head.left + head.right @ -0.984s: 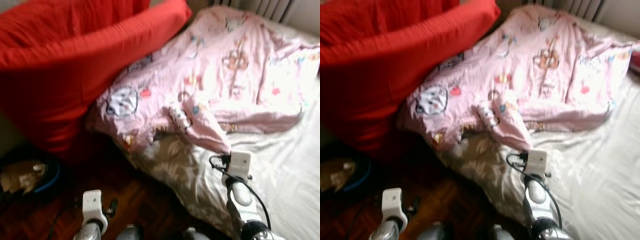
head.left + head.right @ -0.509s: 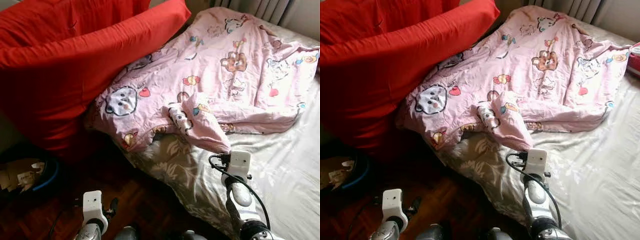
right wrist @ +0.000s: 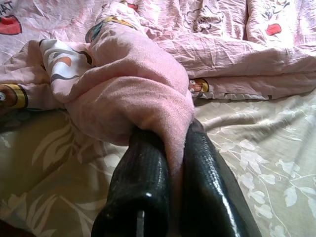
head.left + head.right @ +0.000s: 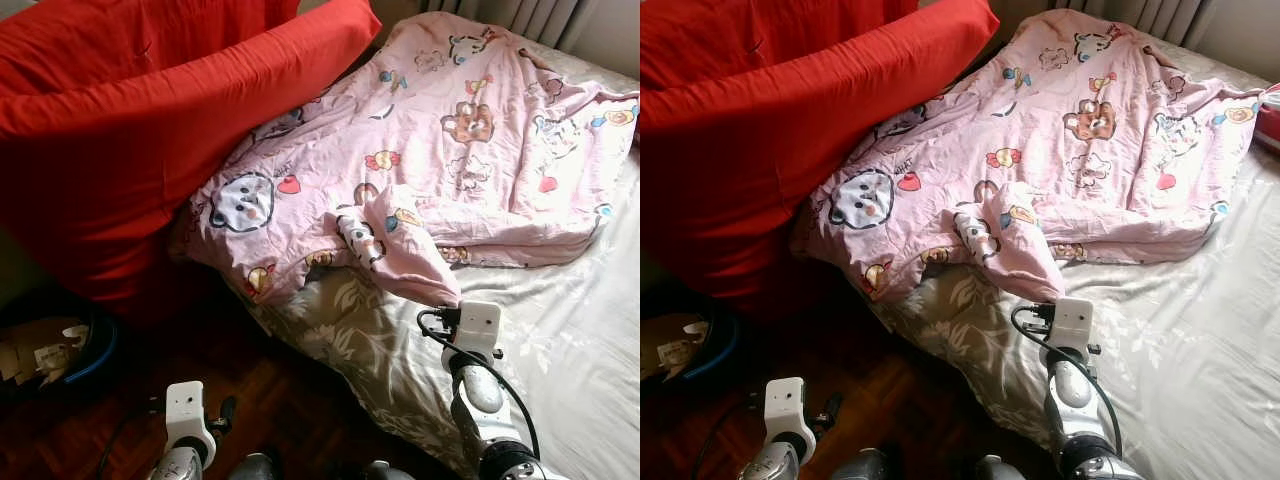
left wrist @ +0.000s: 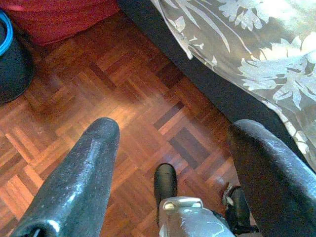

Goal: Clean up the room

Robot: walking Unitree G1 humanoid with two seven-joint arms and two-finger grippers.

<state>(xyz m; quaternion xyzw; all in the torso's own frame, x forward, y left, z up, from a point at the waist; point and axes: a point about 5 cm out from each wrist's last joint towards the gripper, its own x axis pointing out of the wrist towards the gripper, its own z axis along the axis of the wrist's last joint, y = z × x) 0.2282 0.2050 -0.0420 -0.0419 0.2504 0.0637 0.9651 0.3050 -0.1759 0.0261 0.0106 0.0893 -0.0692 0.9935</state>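
pink cartoon-print blanket (image 4: 450,150) lies rumpled across the bed (image 4: 560,350) beside a red pillow (image 4: 150,130), its corner pinched in the right tool (image 3: 170,163), while the left tool (image 5: 173,163) hangs wide apart above the wooden floor (image 5: 89,89).

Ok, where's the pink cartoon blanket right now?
The pink blanket lies crumpled across the bed, right of the red cushion; the right gripper pinches its near corner.

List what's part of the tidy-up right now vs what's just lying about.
In the job:
- pink cartoon-print blanket, its corner pinched by the right gripper
- leaf-print bed sheet it lies on

Lying about:
- red pillows leaning beside the bed
- dark bin with blue rim, cardboard scraps in it
- parquet floor, left gripper open above it
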